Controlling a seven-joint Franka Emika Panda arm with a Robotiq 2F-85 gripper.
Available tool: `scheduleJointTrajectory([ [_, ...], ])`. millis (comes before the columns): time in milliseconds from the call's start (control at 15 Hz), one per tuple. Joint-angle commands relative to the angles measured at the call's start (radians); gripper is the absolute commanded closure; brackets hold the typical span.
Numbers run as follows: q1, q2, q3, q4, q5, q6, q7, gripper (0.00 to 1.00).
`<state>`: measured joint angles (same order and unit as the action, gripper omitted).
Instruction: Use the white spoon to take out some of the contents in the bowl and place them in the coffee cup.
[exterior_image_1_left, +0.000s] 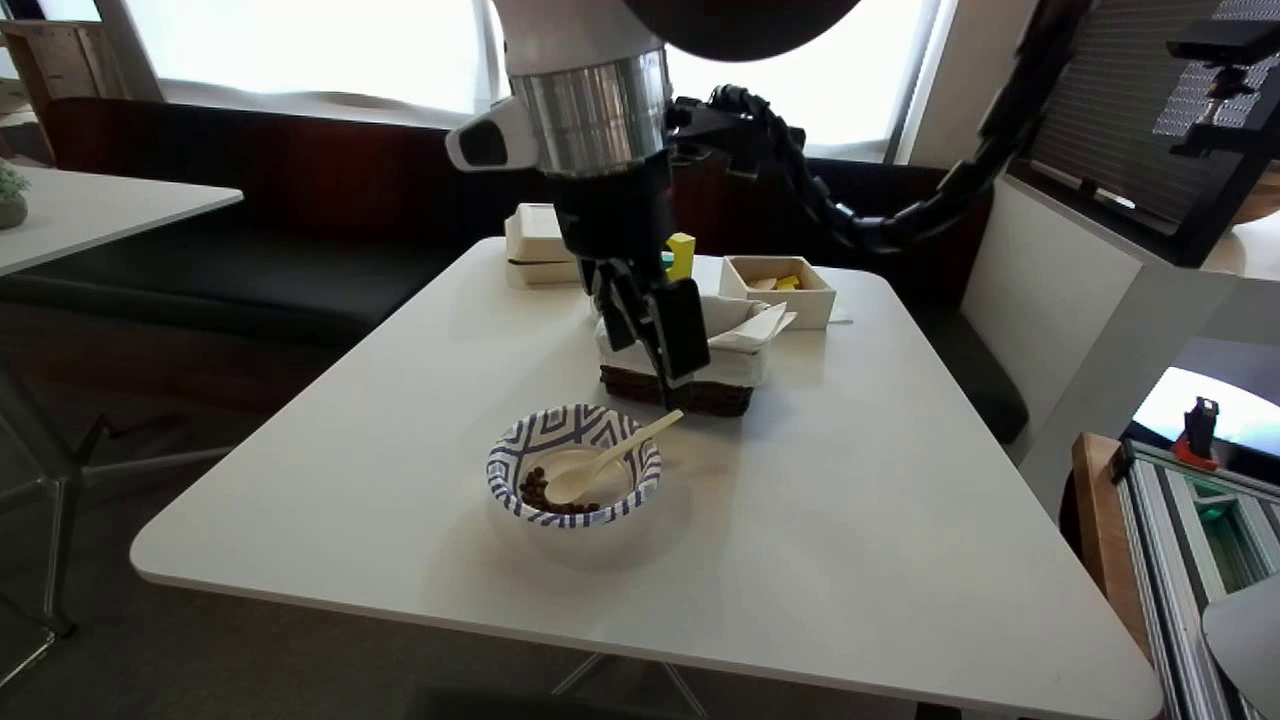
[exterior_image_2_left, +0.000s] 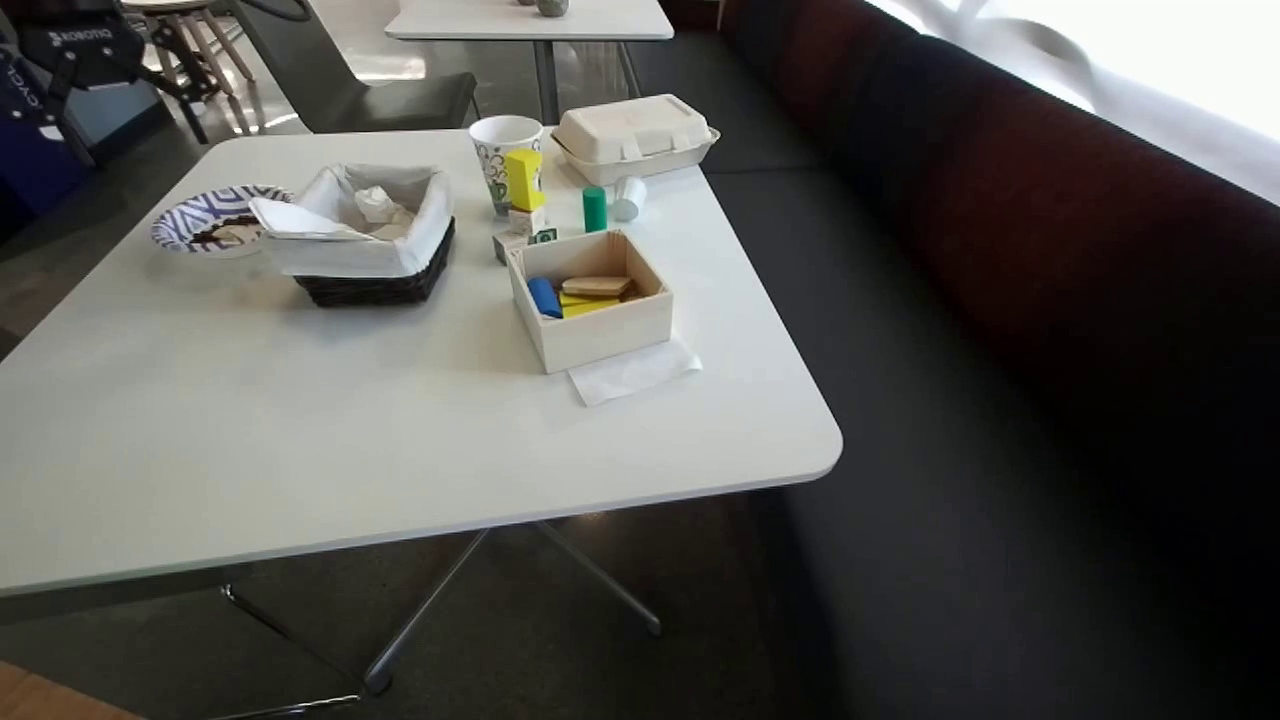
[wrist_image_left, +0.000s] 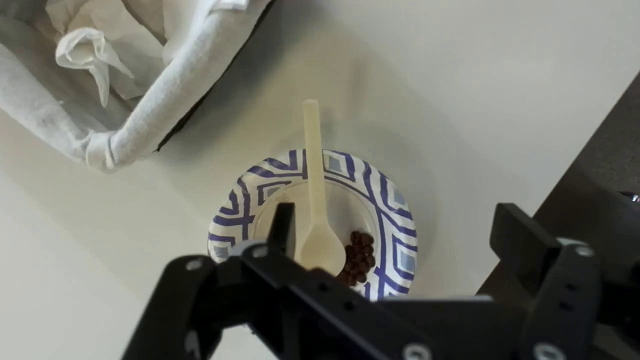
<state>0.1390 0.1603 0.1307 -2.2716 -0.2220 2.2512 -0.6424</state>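
My pincer (wrist_image_left: 400, 235) stood wide, its two fingers (wrist_image_left: 520, 245) well apart, and it hung higher than the bowl (wrist_image_left: 397, 242); in the wrist view one finger showed against the bowl while the other showed beyond its rim. The white spoon (wrist_image_left: 316, 195) lay slanting in that bowl, its scoop down inside, its slim handle crossing the rim and jutting beyond it, apart from my fingers. The contents (wrist_image_left: 359, 257), small round brown pieces, lay in the bottom of the bowl, close beside the spoon's scoop. Near the bowl, with a strip of table (exterior_image_2_left: 330, 420) between, sat a dark basket (exterior_image_2_left: 380, 291), its white liner (exterior_image_2_left: 350, 260) folded over the edge and crumpled paper (wrist_image_left: 105, 52) inside. In an exterior view I saw the coffee cup (exterior_image_2_left: 489, 160), white with a printed pattern, standing upright well apart from the bowl, on the far side of the basket from it; a yellow block (exterior_image_2_left: 524, 178), also well away from the bowl, hid part of the cup. Well apart from the bowl, too, stood a green block (exterior_image_2_left: 594, 209), a wooden box (exterior_image_2_left: 605, 330) and a pale clamshell box (exterior_image_2_left: 635, 137) with its lid down.
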Motion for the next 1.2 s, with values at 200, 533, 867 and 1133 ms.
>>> scheduleJointTrajectory([
  [200, -0.051, 0.127, 0.019, 0.036, -0.006, 0.11, -0.245, 0.0],
  [533, -0.054, 0.127, 0.02, 0.036, 0.003, 0.107, -0.249, 0.0],
  [867, -0.074, 0.171, 0.031, 0.019, -0.001, 0.26, -0.355, 0.0],
  [1133, -0.124, 0.218, 0.043, -0.011, 0.029, 0.453, -0.446, 0.0],
])
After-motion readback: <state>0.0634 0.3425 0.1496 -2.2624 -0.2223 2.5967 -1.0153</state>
